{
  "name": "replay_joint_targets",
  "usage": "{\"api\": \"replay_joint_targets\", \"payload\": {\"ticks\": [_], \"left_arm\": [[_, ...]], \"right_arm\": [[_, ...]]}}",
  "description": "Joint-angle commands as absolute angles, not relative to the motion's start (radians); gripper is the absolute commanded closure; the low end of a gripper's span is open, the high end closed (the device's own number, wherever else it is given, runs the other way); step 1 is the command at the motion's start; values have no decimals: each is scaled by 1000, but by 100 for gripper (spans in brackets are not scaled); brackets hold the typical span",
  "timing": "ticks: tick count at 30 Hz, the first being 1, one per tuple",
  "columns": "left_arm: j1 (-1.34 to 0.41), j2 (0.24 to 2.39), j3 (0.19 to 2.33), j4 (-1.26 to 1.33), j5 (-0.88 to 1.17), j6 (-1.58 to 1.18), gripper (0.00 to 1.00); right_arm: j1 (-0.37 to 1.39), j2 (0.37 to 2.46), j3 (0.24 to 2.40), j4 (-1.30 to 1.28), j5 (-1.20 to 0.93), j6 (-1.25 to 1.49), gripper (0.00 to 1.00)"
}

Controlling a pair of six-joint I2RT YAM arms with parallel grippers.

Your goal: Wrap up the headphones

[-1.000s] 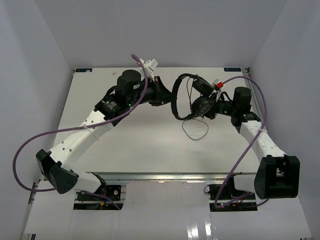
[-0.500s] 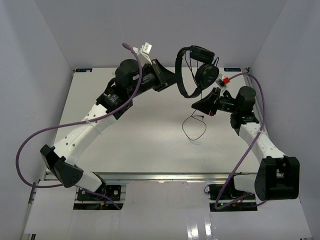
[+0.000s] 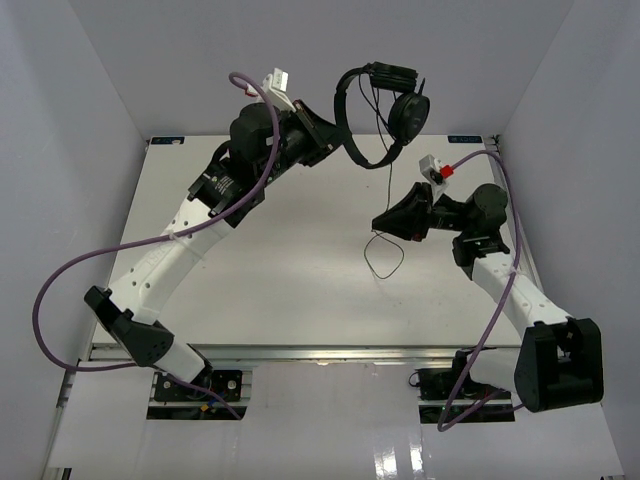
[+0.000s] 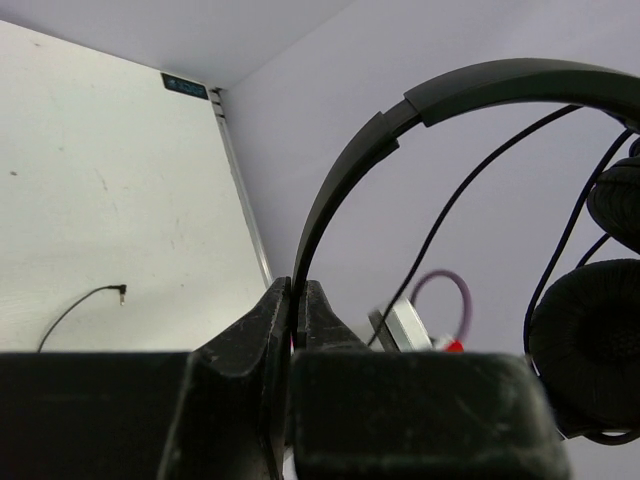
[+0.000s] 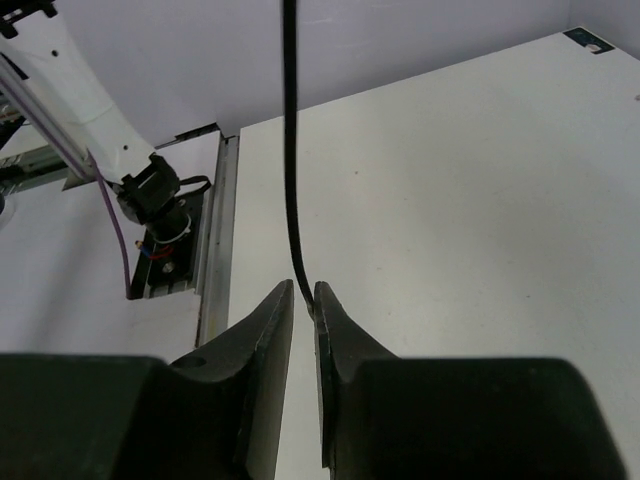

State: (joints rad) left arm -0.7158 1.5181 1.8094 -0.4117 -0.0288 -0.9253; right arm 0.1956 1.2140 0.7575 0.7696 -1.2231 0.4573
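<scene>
The black headphones (image 3: 408, 113) hang in the air above the table's far edge. My left gripper (image 3: 335, 140) is shut on their thin headband (image 4: 340, 190), which runs up out of the pinched jaws (image 4: 298, 290). One padded earcup (image 4: 590, 340) hangs at the right of the left wrist view. The thin cord (image 3: 384, 175) drops from the earcups to my right gripper (image 3: 378, 220), then loops on the table (image 3: 385, 262). In the right wrist view the cord (image 5: 290, 150) comes down into the narrow gap between the nearly closed jaws (image 5: 304, 292). The cord's plug end (image 4: 120, 291) lies on the table.
The white table (image 3: 280, 260) is walled in by grey panels at the back and sides. Purple robot cables (image 3: 60, 290) loop off the left arm and along the right arm (image 3: 490, 320). The table's near rail and arm bases (image 5: 160, 220) show in the right wrist view.
My left gripper lifted the headphones up and toward the back wall. My right gripper left the earcup and moved up and leftward onto the hanging cord.
</scene>
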Motion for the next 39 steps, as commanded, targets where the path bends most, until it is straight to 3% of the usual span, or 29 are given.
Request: {"api": "replay_joint_targets", "payload": {"ticks": [1,10,17,20,33,39], "left_arm": [[-718,1537,1860,-405,-122,-910,100],[-717,1539,1902,-404,-108,-913,100],[-718,1529,1910,-396,-87,-933,100],[-716,1533,1917,-385,-86,-936,100],[-718,1557,1950,-379,-75,-927,100],[-718,1552,1953,-379,-87,-919,100]], "right_arm": [[253,1145,749,825,-1273,434,77],[333,1192,808,923,-1292,508,73],[361,1284,793,1461,-1289,847,59],[367,1304,791,1559,-1282,917,55],[409,1261,701,1492,-1272,805,46],[424,1236,674,1432,-1281,740,47]]}}
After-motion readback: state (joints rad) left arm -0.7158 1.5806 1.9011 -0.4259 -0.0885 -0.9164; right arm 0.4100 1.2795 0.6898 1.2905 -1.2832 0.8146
